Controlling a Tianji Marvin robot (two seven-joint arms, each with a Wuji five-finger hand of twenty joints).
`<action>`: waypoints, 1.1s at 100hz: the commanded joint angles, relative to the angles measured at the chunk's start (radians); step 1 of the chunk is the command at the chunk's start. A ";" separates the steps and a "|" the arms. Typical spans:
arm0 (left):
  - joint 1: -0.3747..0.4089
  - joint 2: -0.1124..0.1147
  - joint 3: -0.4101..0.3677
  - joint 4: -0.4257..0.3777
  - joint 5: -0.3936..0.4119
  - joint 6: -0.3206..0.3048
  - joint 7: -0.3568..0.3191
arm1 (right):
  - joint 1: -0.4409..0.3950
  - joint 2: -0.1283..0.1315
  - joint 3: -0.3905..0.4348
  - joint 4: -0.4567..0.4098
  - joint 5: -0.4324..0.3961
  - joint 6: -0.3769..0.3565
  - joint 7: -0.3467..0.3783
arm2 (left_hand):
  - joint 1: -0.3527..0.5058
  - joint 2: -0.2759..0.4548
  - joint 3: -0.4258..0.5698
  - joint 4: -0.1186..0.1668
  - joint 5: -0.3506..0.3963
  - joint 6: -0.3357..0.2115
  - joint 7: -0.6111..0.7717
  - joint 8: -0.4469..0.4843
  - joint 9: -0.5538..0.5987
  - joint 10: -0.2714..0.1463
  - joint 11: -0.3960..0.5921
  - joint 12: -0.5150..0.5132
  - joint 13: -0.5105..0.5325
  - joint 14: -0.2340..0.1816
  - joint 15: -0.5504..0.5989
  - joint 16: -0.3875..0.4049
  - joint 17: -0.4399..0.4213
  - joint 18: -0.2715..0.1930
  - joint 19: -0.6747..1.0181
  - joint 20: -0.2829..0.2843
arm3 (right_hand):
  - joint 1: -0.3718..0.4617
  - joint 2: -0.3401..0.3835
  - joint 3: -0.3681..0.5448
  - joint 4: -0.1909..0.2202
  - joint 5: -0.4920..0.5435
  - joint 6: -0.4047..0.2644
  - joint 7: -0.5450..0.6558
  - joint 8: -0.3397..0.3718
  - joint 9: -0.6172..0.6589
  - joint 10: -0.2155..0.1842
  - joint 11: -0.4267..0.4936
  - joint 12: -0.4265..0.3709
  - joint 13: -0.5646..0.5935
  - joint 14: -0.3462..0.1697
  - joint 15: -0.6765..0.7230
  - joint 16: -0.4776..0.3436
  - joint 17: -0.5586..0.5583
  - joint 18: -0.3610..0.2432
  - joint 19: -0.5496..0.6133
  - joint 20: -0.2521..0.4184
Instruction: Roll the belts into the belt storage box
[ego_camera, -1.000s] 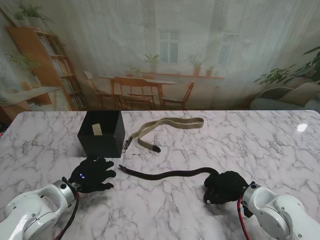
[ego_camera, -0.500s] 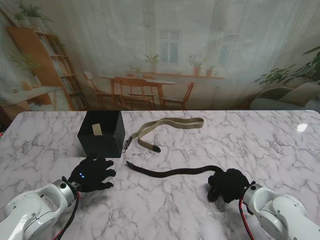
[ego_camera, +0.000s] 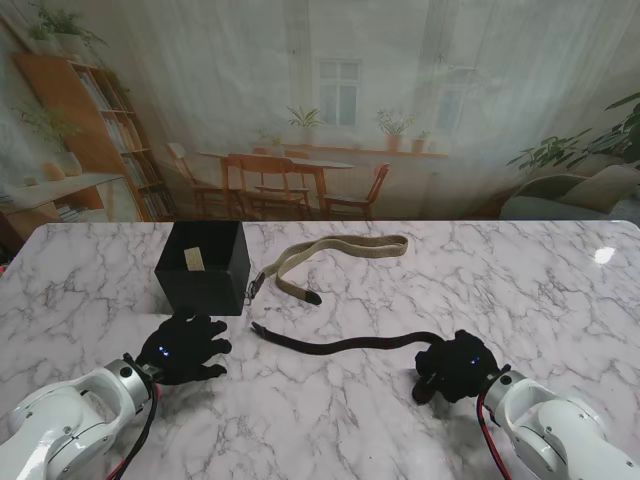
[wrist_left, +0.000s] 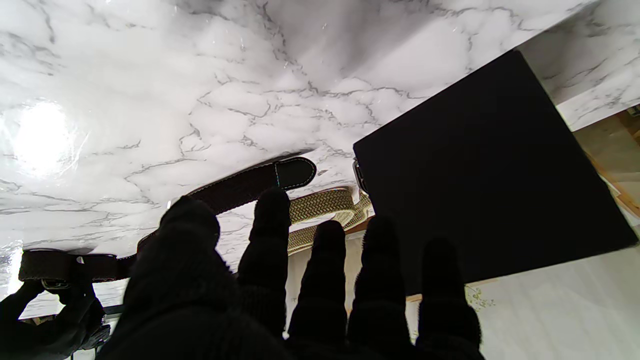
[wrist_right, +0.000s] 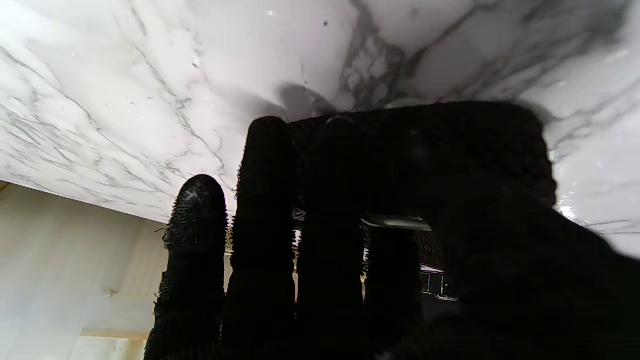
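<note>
While the left hand (ego_camera: 185, 348) rests with fingers apart, right hand (ego_camera: 455, 367) fingers clamp the dark belt (ego_camera: 340, 346).

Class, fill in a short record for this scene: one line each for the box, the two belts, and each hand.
box: black storage box, open top, far left of table
tan belt: lies folded flat, right of the box, untouched
dark belt: stretched out on the table, one end at the right hand
left hand: open, fingers spread, nearer to me than the box
right hand: shut on the dark belt's end
</note>
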 joint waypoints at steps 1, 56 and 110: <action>0.003 -0.001 0.001 0.001 0.002 0.001 -0.013 | -0.008 0.001 -0.005 0.009 -0.016 0.007 -0.015 | -0.015 0.029 -0.016 0.000 0.016 0.013 0.006 0.009 -0.024 0.024 -0.025 -0.012 -0.016 0.022 -0.030 -0.010 -0.017 0.041 -0.032 -0.010 | -0.095 0.066 -0.086 -0.029 0.212 -0.128 0.203 0.092 -0.164 0.053 -0.016 0.058 -0.061 0.020 0.045 0.040 -0.036 0.046 -0.005 0.033; -0.039 0.000 0.029 0.012 -0.018 -0.017 -0.020 | -0.015 -0.002 -0.012 0.011 -0.015 0.034 -0.040 | -0.018 0.032 -0.017 0.000 0.018 0.011 0.008 0.008 -0.024 0.022 -0.025 -0.012 -0.017 0.020 -0.030 -0.010 -0.018 0.040 -0.033 -0.009 | -0.126 0.076 -0.125 -0.024 0.249 -0.163 0.185 0.084 -0.724 0.163 -0.286 -0.238 -0.420 0.047 -0.038 -0.082 -0.168 0.208 -0.109 0.072; -0.030 0.000 0.024 0.012 -0.013 -0.012 -0.016 | -0.006 -0.006 -0.028 0.032 0.007 0.067 -0.062 | -0.019 0.033 -0.017 0.000 0.018 0.012 0.008 0.006 -0.024 0.025 -0.026 -0.012 -0.019 0.021 -0.032 -0.010 -0.019 0.040 -0.035 -0.009 | -0.108 0.061 -0.086 -0.034 0.319 -0.120 0.215 0.008 -0.764 0.205 -0.384 -0.358 -0.508 0.157 -0.284 -0.277 -0.256 0.283 -0.266 -0.055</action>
